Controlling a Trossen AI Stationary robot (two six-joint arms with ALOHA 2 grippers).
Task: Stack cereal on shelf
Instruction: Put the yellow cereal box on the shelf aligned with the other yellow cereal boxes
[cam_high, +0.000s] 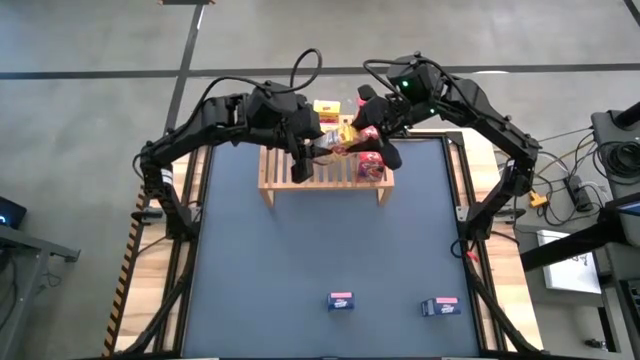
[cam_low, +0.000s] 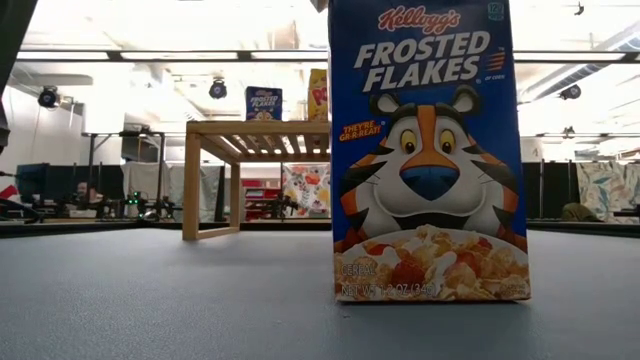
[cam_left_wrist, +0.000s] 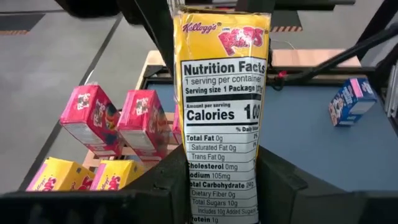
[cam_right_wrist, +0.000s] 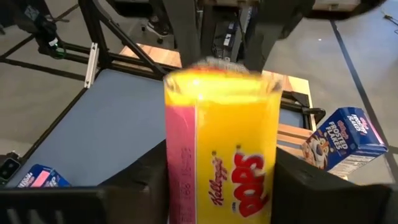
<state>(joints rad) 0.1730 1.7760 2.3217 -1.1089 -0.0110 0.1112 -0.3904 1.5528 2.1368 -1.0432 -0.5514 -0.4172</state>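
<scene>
I have both arms meeting over the shelf (cam_high: 325, 172) for a handover: the left end effector (cam_left_wrist: 217, 186) clamps the broad faces of a yellow cereal box (cam_left_wrist: 222, 106), while the right end effector (cam_right_wrist: 221, 186) brackets the same box, and I cannot tell if it grips; two blue boxes (cam_high: 341, 300) wait on the tabletop (cam_high: 300, 260)

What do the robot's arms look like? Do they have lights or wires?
Both are dark, jointed arms. The left arm has black cables looping over it. The right arm has cables too, and a small green light glowing near its wrist. Each ends in a pincer with two chunky black fingers.
</scene>
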